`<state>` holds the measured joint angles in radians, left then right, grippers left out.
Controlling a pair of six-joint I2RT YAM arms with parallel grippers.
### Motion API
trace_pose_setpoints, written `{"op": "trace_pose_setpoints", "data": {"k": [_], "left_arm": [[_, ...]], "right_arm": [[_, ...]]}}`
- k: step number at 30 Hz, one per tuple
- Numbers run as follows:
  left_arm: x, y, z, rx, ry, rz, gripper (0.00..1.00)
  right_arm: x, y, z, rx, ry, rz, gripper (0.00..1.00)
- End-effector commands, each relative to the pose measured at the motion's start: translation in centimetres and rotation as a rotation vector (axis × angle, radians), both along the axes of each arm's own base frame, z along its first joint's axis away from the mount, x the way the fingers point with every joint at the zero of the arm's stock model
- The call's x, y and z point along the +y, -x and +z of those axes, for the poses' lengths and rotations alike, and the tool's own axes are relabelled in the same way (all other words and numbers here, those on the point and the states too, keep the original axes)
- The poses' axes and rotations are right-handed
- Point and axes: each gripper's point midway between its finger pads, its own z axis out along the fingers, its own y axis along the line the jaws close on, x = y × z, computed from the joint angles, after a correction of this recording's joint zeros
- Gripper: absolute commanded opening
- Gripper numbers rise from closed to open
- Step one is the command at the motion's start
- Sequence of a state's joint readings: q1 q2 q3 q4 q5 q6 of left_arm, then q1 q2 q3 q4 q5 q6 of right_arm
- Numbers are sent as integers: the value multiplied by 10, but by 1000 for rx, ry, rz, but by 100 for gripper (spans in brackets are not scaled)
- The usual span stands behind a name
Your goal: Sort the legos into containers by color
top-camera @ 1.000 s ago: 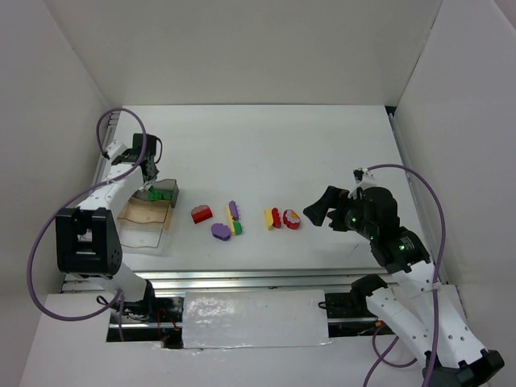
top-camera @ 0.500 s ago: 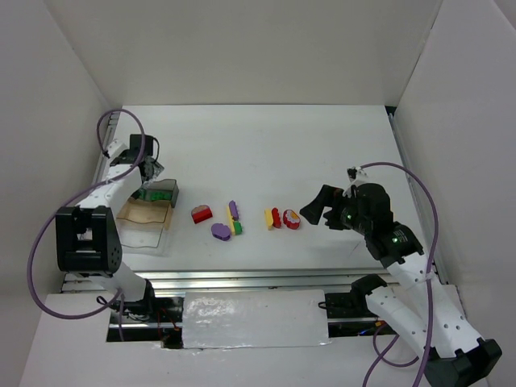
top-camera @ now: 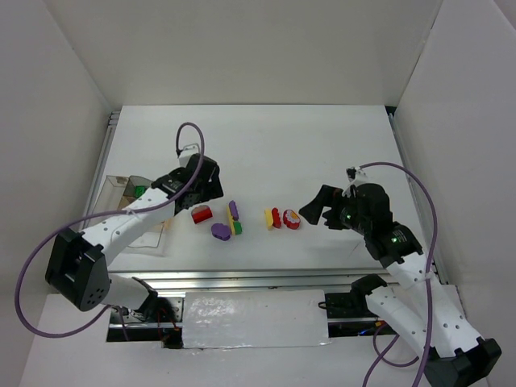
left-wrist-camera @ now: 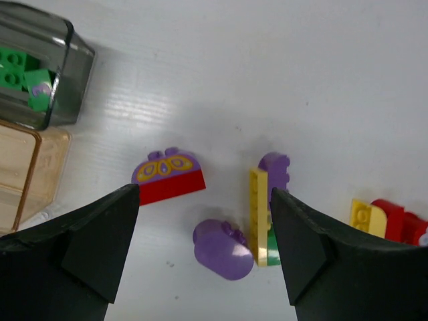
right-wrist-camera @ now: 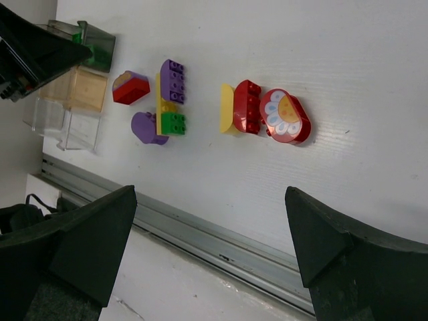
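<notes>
My left gripper (top-camera: 205, 193) (left-wrist-camera: 204, 195) hangs open and empty above the legos on the left. Under it lie a red dome brick with a purple top (left-wrist-camera: 168, 177) (top-camera: 201, 214), a round purple piece (left-wrist-camera: 224, 249) (top-camera: 220, 231), and a yellow bar (left-wrist-camera: 259, 214) with a purple brick (left-wrist-camera: 274, 167) and a green brick (right-wrist-camera: 174, 122) against it. The containers (top-camera: 133, 234) stand at the left; green bricks (left-wrist-camera: 25, 75) lie in the smoky one (left-wrist-camera: 67, 80). My right gripper (top-camera: 311, 211) (right-wrist-camera: 210, 194) is open, just right of a yellow (right-wrist-camera: 227, 107), a red (right-wrist-camera: 247, 105) and a round red flower-faced piece (right-wrist-camera: 286, 115).
A tan compartment (left-wrist-camera: 27, 170) and clear ones (right-wrist-camera: 67, 127) adjoin the smoky tray. White walls enclose the table on three sides. A metal rail (right-wrist-camera: 221, 241) runs along the near edge, below the right gripper.
The left gripper opened over the smoky tray, left a green brick there, then swung right to above the red and purple pieces. The right gripper edged slightly left.
</notes>
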<state>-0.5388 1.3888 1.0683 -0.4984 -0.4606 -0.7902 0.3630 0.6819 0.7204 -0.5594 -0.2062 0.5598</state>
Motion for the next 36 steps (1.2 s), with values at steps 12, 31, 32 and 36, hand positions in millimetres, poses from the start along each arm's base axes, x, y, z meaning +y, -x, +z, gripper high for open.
{"op": "trace_pose_setpoints", "data": {"k": [12, 31, 32, 36], "left_arm": [[-56, 87, -69, 189, -12, -382, 91], [-54, 75, -124, 266, -154, -439, 91], [-52, 74, -127, 270, -165, -434, 90], [-51, 72, -131, 271, -170, -417, 84]], "right_arm": [[6, 5, -2, -24, -7, 50, 99], [12, 7, -4, -13, -3, 85, 99], [12, 7, -4, -13, -2, 86, 100], [12, 6, -5, -12, 2, 85, 99]]}}
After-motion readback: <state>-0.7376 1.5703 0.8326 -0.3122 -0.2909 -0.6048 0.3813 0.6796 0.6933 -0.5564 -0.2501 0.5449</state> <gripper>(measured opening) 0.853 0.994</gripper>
